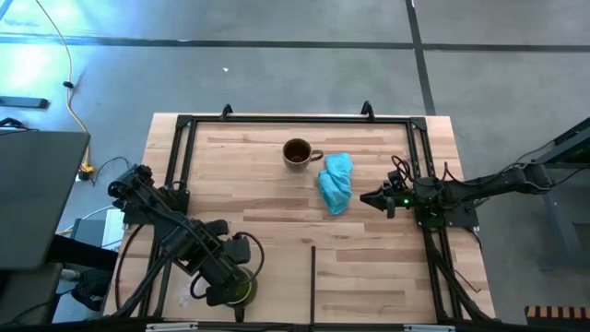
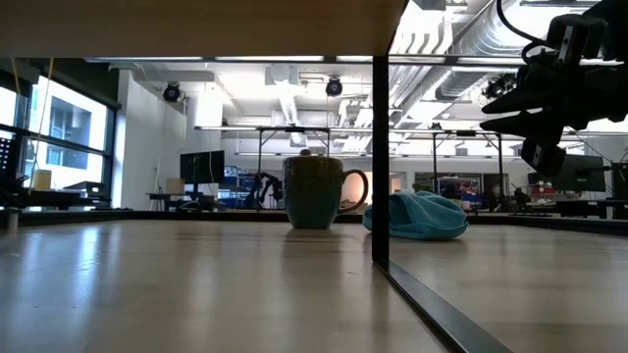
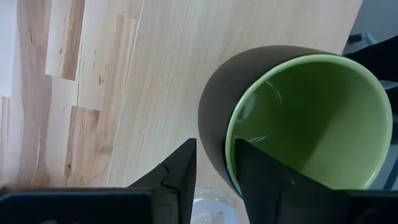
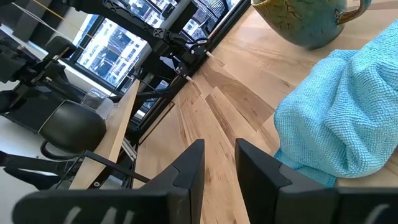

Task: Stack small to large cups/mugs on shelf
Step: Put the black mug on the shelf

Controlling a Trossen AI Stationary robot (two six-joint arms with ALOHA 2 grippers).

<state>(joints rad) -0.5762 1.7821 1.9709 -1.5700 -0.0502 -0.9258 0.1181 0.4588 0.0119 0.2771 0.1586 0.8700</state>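
The green mug (image 3: 298, 124), dark outside and green inside, stands upright on the pale wooden shelf (image 3: 124, 93) at the near left. My left gripper (image 3: 216, 144) points down over it, open, with one finger inside the mug and one outside. The tiny clear cup (image 3: 211, 202) stands on the shelf right beside the mug, also seen from the right wrist (image 4: 94, 98). The brown mug (image 1: 297, 153) stands on its base on the table at the far middle. My right gripper (image 1: 364, 197) hovers open at the right, near the cloth. My left gripper straddles the green mug's wall (image 3: 214, 155) from above, at the rim. A strip of wood shows between the outer finger (image 3: 183, 168) and the wall. Whether the inner finger (image 3: 261, 180) touches the rim, I cannot tell. The mug rests on the shelf.
A light-blue cloth (image 1: 336, 183) lies crumpled on the table between the brown mug and my right gripper. Black frame rails (image 1: 295, 120) run round the table's edges. A dark upright (image 2: 380, 157) carries the shelf's right end, with bare table beneath the shelf.
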